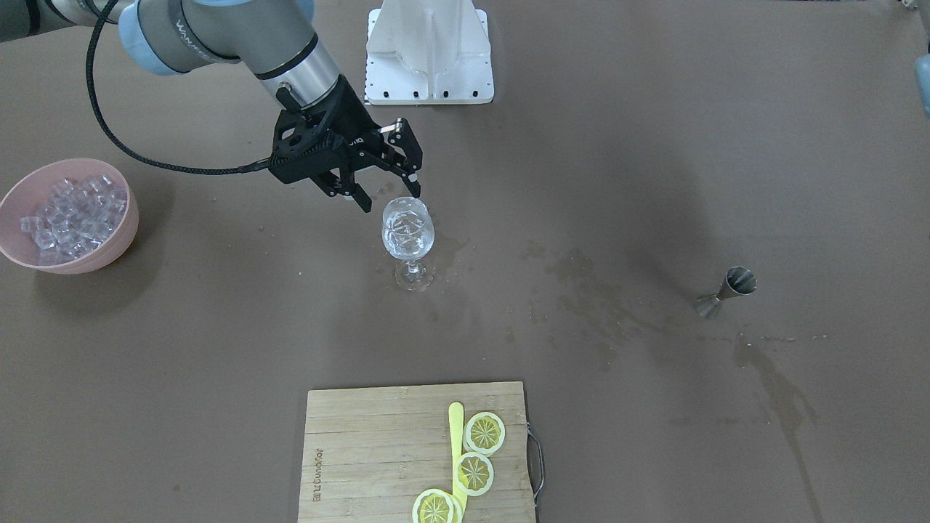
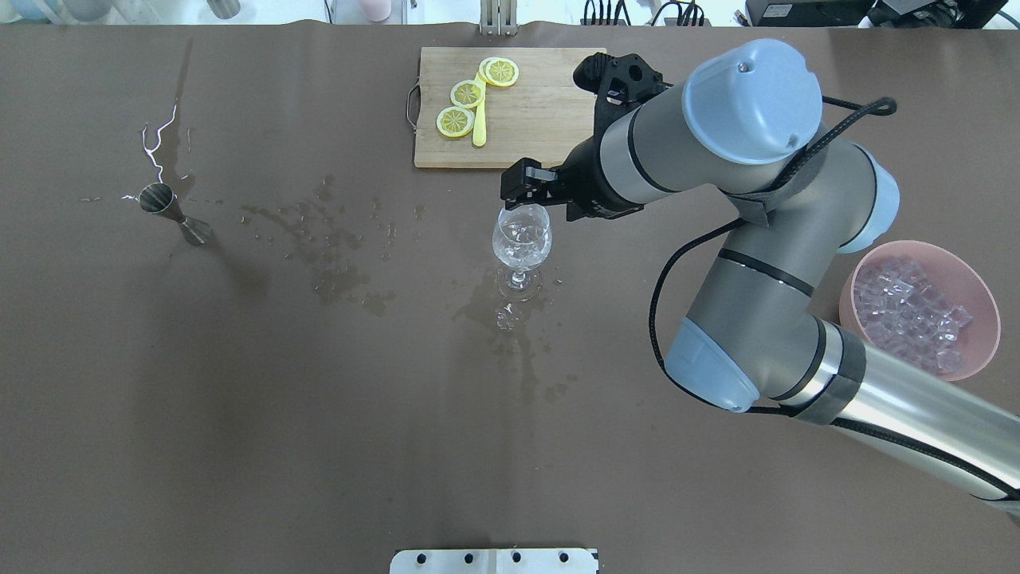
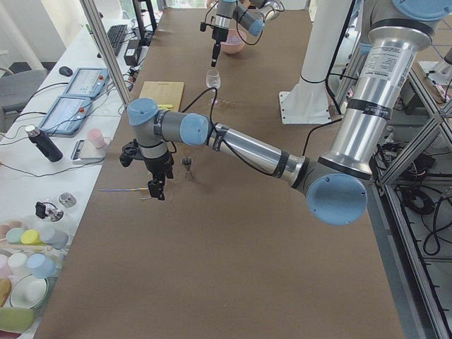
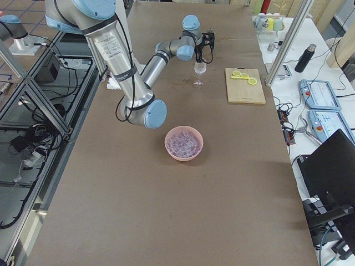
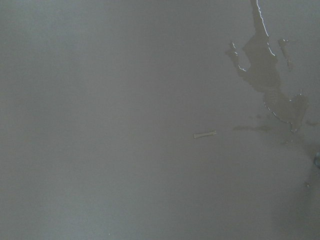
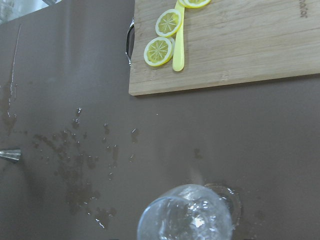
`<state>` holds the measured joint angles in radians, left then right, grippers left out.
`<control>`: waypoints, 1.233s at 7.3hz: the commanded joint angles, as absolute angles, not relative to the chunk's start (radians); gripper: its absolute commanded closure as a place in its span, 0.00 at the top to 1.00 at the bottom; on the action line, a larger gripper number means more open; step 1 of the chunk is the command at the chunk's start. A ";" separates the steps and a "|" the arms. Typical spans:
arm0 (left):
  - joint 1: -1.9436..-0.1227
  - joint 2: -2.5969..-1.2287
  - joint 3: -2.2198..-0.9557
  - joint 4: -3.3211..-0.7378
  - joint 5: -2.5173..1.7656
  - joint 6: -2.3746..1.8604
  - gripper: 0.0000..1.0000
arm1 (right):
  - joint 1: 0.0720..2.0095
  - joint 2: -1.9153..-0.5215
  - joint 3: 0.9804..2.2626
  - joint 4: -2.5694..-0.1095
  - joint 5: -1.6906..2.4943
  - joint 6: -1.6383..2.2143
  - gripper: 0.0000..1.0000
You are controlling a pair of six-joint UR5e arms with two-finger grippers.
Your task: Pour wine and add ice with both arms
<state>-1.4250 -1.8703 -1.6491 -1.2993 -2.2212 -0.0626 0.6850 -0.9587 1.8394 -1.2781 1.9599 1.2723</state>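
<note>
Clear glass marks the centre of the work: a transparent, stemmed wine glass (image 1: 407,231) stands upright on the brown table (image 1: 218,363), ringed by dark wet spill stains (image 1: 581,290). Inside its bowl sit several small glossy ice cubes (image 1: 405,221) over what looks like a little colourless wine (image 1: 408,250). The black two-fingered right claw (image 1: 389,192) hovers just over the rim, released, fingers spread with nothing seen between them. A pink round plastic bowl (image 1: 109,254), well apart on the right arm's side, holds many more cubes. The small steel double-cone jigger (image 1: 729,288) stands upright far to the other side, with the black left claw (image 3: 157,187) hanging above the table near it; only the side view shows that claw, and it is released. Yellow lemon slices (image 1: 484,432) lie on a bamboo chopping board (image 1: 378,443). Pouring seems done and icing well along; perhaps a few cubes remain.
</note>
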 commanded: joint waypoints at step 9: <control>-1.557 -1.751 -1.597 -1.328 -2.262 0.142 0.98 | 1.326 -1.511 1.745 -1.551 2.287 0.097 1.00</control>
